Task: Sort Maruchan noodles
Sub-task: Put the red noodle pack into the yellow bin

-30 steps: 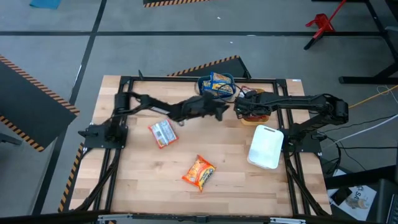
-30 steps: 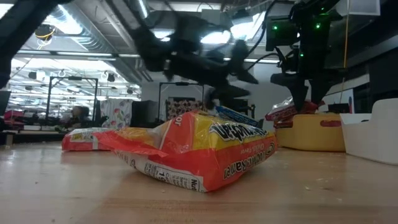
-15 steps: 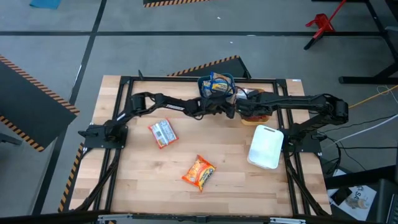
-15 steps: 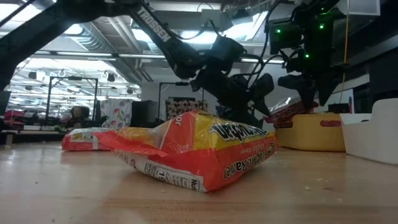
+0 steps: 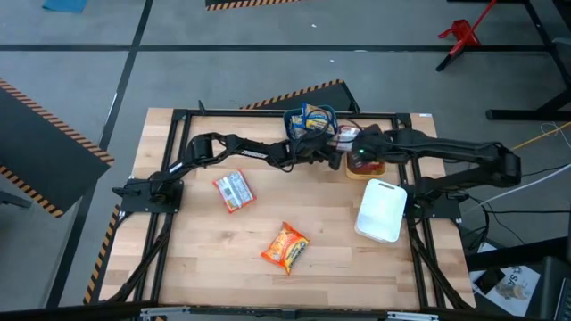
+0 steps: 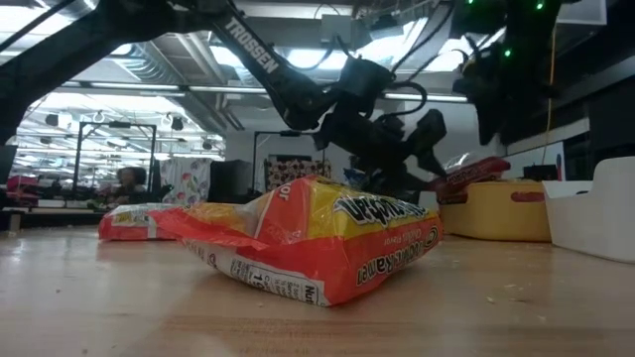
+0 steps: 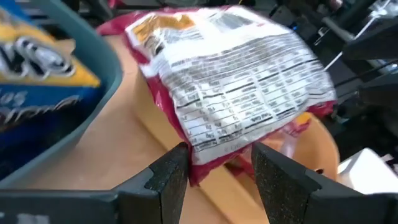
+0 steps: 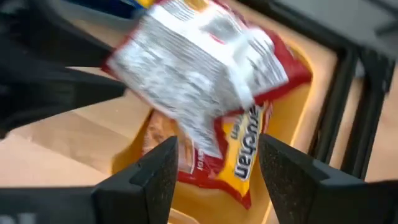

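A red-and-white noodle packet (image 7: 230, 81) (image 8: 193, 56) (image 6: 466, 171) hovers nearly level over the orange bin (image 5: 370, 167) (image 6: 496, 213). My left gripper (image 7: 219, 155) (image 6: 425, 149) reaches it from the table's left, with the packet's near edge between its fingers. My right gripper (image 8: 217, 146) is open above the packet, apart from it. An orange-red packet (image 8: 239, 162) lies inside the orange bin. On the table lie an orange packet (image 5: 285, 247) (image 6: 308, 248) and a red-and-silver packet (image 5: 234, 190) (image 6: 129, 223). Blue packets (image 7: 37, 56) fill the teal bin (image 5: 308, 116). My left gripper is part open around the red-and-white packet's edge nearest the table's left (image 7: 211, 158), not closed on it. The fingers come roughly level from the table's left. The packet stands out beyond them over the orange bin's rim; whether its far part rests on the bin's contents is hidden.
A white bin (image 5: 382, 211) (image 6: 595, 208) stands by the table's right edge, nearer than the orange bin. The teal bin (image 7: 93, 81) sits close beside the left gripper, toward the far edge. Bare wood lies across the near half around the two loose packets.
My left gripper swung toward the table's right and reached the red-and-white packet at the orange bin. My right gripper, already open above that packet, rose clear of it. The packet tipped from slanted to nearly level and stayed over the bin.
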You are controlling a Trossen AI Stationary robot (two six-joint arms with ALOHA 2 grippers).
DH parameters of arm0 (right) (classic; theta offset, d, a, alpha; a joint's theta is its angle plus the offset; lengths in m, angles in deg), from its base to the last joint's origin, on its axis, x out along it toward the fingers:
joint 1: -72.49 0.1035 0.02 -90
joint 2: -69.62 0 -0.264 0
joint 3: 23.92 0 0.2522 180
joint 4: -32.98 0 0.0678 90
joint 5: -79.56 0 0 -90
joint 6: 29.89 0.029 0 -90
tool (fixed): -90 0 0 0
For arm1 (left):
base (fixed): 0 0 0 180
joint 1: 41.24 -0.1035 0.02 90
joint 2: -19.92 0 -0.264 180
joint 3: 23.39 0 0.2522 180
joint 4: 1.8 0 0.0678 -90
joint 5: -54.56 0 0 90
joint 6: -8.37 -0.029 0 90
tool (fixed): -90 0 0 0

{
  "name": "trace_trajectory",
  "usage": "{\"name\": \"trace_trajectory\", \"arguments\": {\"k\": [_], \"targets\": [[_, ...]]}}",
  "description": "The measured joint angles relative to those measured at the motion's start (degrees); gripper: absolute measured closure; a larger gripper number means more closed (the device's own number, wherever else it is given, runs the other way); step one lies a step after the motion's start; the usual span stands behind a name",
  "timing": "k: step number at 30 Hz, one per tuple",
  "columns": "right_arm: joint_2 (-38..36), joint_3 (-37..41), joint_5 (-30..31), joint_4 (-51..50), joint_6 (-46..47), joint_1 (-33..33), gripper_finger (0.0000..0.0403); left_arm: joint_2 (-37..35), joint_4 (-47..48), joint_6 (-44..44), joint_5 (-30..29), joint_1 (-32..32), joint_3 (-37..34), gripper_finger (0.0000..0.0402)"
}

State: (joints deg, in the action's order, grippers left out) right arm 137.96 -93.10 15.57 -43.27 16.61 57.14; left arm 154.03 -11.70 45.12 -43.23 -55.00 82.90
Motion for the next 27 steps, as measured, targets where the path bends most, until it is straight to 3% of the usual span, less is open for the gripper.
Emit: {"name": "trace_trajectory", "arguments": {"k": [4, 9, 15, 23, 27], "targets": [[-3.07, 0.00, 1.55, 3.06, -8.25, -0.04, 0.0198, -0.02, -0.02, -1.04, -0.27, 0.00, 0.32, 0.0232], [-4.22, -0.02, 8.99, 6.51, -13.27, -1.99, 0.0198, -0.02, 0.08, -2.43, -0.06, -0.11, 0.32, 0.0232], [-1.34, -0.04, 0.13, 13.24, -24.76, -11.13, 0.0198, -0.02, 0.65, -2.87, 0.24, -0.11, 0.32, 0.0232], [2.10, -0.04, -13.33, 18.11, -28.75, -28.87, 0.0198, -0.02, 0.83, -2.93, 1.31, -0.11, 0.32, 0.0232], [3.36, -0.04, -17.82, 19.05, -29.11, -34.14, 0.0198, -0.04, 0.90, -2.95, 1.31, -0.25, 0.32, 0.0232]]}}
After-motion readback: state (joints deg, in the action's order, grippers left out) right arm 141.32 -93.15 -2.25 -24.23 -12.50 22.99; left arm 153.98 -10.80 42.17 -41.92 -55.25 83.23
